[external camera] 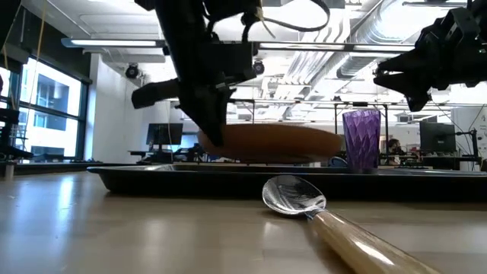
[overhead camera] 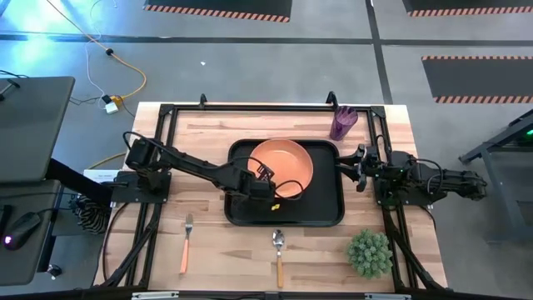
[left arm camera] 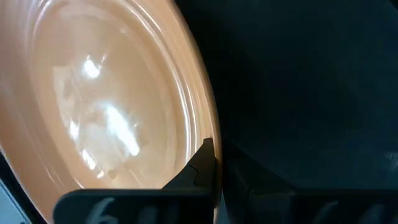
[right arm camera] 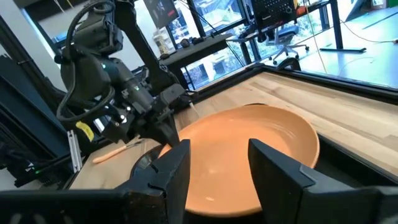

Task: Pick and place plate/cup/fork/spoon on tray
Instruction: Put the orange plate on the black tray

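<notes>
The orange plate is over the black tray at the table's middle. My left gripper reaches in from the left and is shut on the plate's near-left rim. My right gripper hangs open and empty beside the tray's right edge, its fingers pointing at the plate. The purple cup stands upright on the table beyond the tray's far right corner. The fork and the spoon lie flat on the table near the front edge. My left gripper pinches the plate's rim on its near-left side, one finger inside the plate and the other outside, below the rim. The fingers slant down from the table's left. The plate sits about level over the tray; I cannot tell whether its base touches the tray floor.
A small green potted plant stands at the near right corner. The spoon's bowl lies just in front of the tray's near rim. Bare wood lies left of the tray and between fork and spoon.
</notes>
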